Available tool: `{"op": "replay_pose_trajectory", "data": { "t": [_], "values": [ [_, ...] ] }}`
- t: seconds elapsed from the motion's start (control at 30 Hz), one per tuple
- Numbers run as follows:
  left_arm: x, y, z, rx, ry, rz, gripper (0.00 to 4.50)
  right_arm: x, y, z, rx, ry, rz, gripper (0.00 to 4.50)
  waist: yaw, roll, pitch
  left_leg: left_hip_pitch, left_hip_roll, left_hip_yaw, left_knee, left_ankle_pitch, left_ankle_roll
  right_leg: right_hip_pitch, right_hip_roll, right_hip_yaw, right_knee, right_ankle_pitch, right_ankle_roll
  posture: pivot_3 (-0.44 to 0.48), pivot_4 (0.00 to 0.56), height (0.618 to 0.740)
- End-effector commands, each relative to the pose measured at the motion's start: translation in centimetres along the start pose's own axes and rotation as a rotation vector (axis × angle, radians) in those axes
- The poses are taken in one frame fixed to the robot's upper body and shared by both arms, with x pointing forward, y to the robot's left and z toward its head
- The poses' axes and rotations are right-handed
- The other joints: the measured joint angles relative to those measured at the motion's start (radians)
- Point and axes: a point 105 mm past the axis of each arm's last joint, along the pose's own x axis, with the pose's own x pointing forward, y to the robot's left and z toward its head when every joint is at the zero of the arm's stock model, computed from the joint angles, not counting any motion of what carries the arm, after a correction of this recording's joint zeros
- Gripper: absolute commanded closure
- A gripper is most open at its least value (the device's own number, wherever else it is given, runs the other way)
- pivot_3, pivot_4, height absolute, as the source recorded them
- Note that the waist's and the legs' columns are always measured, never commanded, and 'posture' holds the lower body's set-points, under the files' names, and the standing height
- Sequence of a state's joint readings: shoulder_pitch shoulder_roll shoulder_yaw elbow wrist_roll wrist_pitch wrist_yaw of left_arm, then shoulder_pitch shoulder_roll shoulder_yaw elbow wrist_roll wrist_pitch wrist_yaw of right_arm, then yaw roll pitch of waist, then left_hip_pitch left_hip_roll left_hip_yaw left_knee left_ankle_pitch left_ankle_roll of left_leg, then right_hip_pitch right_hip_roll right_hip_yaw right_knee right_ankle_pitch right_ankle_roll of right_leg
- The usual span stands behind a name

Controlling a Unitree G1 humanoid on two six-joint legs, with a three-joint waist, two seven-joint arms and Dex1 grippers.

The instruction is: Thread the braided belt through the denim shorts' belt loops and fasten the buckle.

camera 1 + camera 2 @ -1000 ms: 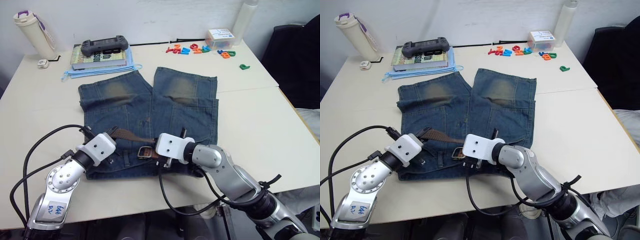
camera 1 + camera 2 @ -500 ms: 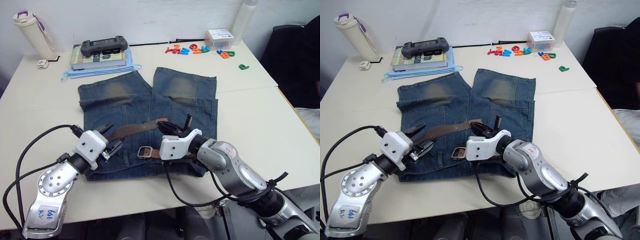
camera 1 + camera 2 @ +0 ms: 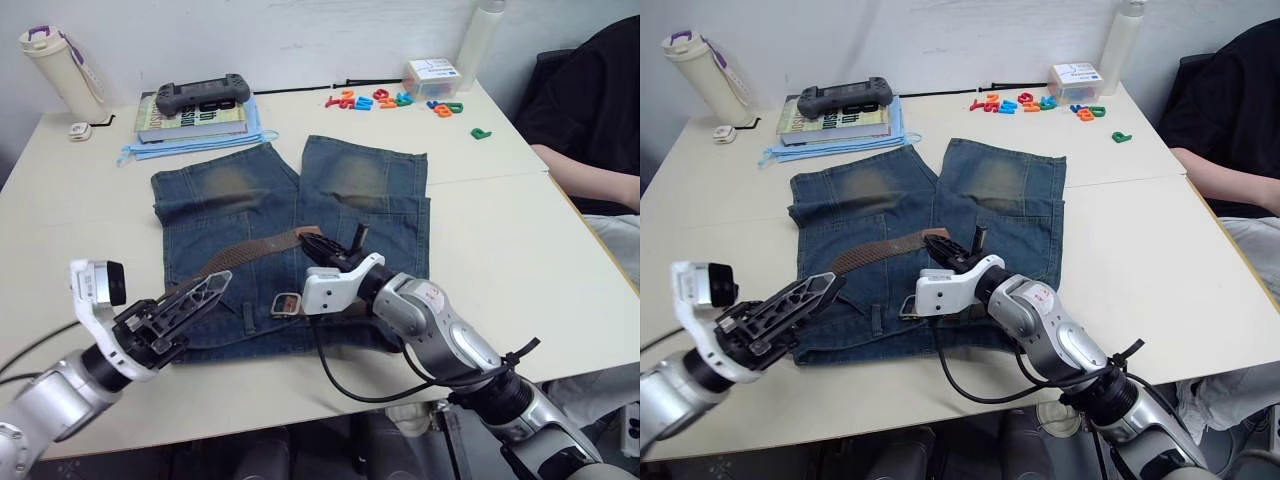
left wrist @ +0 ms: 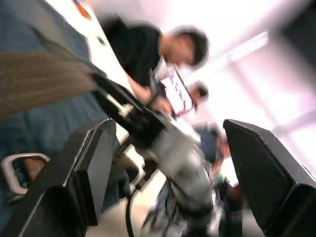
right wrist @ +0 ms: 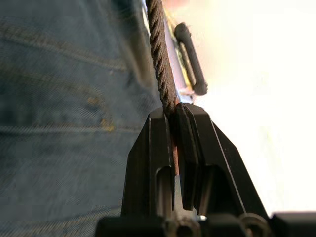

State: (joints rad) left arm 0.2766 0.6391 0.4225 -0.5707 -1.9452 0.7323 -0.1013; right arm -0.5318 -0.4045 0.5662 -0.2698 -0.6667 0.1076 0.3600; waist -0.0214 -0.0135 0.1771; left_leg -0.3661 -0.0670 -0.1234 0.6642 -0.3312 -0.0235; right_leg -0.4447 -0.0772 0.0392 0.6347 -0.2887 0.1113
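The denim shorts [image 3: 340, 190] lie flat on the table, waistband toward me. The braided belt [image 3: 250, 252] slants across them, and its silver buckle [image 3: 288, 303] rests near the waistband beside a belt loop [image 3: 250, 314]. My right gripper [image 3: 322, 246] is shut on the belt's end and holds it just above the denim; the right wrist view shows the fingers [image 5: 158, 143] pinching the braid [image 5: 159, 54]. My left gripper [image 3: 195, 297] hovers at the shorts' near left corner, open and empty, its fingers [image 4: 91, 173] wide apart.
At the back left stand a bottle [image 3: 55, 70] and a book with a game controller [image 3: 203, 93] on it. Coloured letters [image 3: 400, 98] and a small box [image 3: 432, 75] lie at the back right. A person's arm [image 3: 590, 180] rests at the table's right edge.
My left gripper has opened, let go of the belt and drawn back toward the near left. The right gripper has turned and raised the belt's end over the shorts.
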Motion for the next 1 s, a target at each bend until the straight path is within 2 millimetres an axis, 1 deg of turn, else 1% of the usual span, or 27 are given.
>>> {"op": "replay_pose_trajectory", "data": {
  "t": [0.03,0.1,0.2,0.27,0.33,0.43,0.5,0.63,0.77,0.83,0.9,0.97,1.0],
  "values": [
    [0.9,3.8,-1.3,-0.237,-0.169,0.202,0.66,0.3,-2.0,0.5,-0.038,-0.018,-0.07,4.5,0.006,0.0,-0.001,0.001,-0.002,0.001,0.0,0.0,0.001,0.0,0.0,0.0,0.0,0.0,0.0,0.0,0.15,0.714],
    [1.2,4.1,-2.1,-0.268,-0.158,0.239,0.66,0.5,-2.3,0.6,-0.041,-0.019,-0.078,4.5,0.011,-0.006,-0.003,0.0,-0.001,0.001,0.001,0.0,0.001,0.0,-0.001,0.0,0.001,0.0,0.001,0.0,0.15,0.714],
    [2.3,3.4,-1.9,-0.354,-0.276,0.206,0.66,0.5,-2.6,0.7,-0.042,-0.021,-0.087,4.5,0.02,-0.005,-0.004,0.001,0.0,0.001,0.001,0.0,-0.001,0.0,0.002,0.0,0.002,0.0,0.0,0.0,0.15,0.714],
    [2.9,3.3,-1.9,-0.381,-0.29,0.206,0.66,0.4,-2.5,0.8,-0.038,-0.024,-0.084,4.5,0.022,-0.006,-0.004,0.001,-0.001,0.002,0.002,0.001,-0.001,0.0,0.004,0.0,0.002,0.0,0.0,0.0,0.15,0.714],
    [3.6,2.7,-1.8,-0.395,-0.301,0.18,0.66,0.3,-2.1,0.9,-0.036,-0.03,-0.068,4.5,0.022,-0.006,-0.004,0.001,-0.001,0.003,0.002,0.001,-0.001,0.0,0.005,0.0,0.003,0.0,0.0,0.0,0.15,0.714],
    [4.5,1.2,-1.3,-0.407,-0.333,0.118,0.66,0.2,-1.4,0.9,-0.029,-0.033,-0.04,4.5,0.022,-0.007,-0.004,0.001,-0.001,0.003,0.002,0.001,-0.001,0.0,0.006,0.0,0.003,0.0,0.0,0.0,0.15,0.714],
    [4.7,1.0,-1.3,-0.417,-0.338,0.129,0.66,0.2,-1.4,1.1,-0.022,-0.041,-0.04,4.5,0.021,-0.007,-0.004,0.001,-0.001,0.005,0.002,0.001,-0.001,0.0,0.006,0.001,0.003,0.0,0.0,0.0,0.15,0.714],
    [4.8,1.2,-1.0,-0.451,-0.372,0.16,0.66,0.4,-1.2,1.6,-0.017,-0.056,-0.037,4.5,0.019,-0.007,-0.004,0.004,-0.001,0.009,0.001,0.001,-0.001,0.0,0.009,0.005,0.003,0.0,0.0,0.0,0.15,0.714],
    [4.8,1.3,-0.9,-0.466,-0.386,0.173,0.66,0.4,-1.2,1.6,-0.012,-0.056,-0.037,4.5,0.021,-0.007,-0.004,0.006,0.0,0.012,0.0,0.001,-0.002,0.001,0.012,0.008,0.003,0.0,0.0,0.0,0.15,0.714],
    [4.6,1.7,-0.8,-0.484,-0.404,0.19,1.19,0.4,-1.2,1.4,-0.015,-0.053,-0.038,4.5,0.021,-0.007,-0.004,0.006,0.002,0.012,0.0,0.001,-0.002,0.001,0.012,0.008,0.003,0.0,0.0,0.0,0.15,0.714],
    [4.3,2.1,-0.9,-0.481,-0.402,0.203,1.85,0.4,-1.3,1.4,-0.015,-0.052,-0.041,4.5,0.02,-0.007,-0.004,0.006,0.002,0.013,0.0,0.001,-0.002,0.001,0.012,0.009,0.003,0.0,0.0,0.0,0.15,0.714],
    [4.2,2.3,-0.9,-0.479,-0.405,0.203,2.8,0.4,-1.3,1.5,-0.015,-0.055,-0.044,4.5,0.02,-0.007,-0.004,0.006,0.003,0.016,0.0,0.001,-0.002,0.001,0.013,0.009,0.003,0.0,0.0,0.0,0.15,0.714],
    [4.1,2.4,-0.9,-0.479,-0.408,0.202,3.44,0.4,-1.3,1.5,-0.015,-0.056,-0.045,4.5,0.02,-0.007,-0.004,0.006,0.003,0.017,0.0,0.001,-0.002,0.001,0.013,0.009,0.003,0.001,-0.001,0.0,0.15,0.714]
  ]
}}
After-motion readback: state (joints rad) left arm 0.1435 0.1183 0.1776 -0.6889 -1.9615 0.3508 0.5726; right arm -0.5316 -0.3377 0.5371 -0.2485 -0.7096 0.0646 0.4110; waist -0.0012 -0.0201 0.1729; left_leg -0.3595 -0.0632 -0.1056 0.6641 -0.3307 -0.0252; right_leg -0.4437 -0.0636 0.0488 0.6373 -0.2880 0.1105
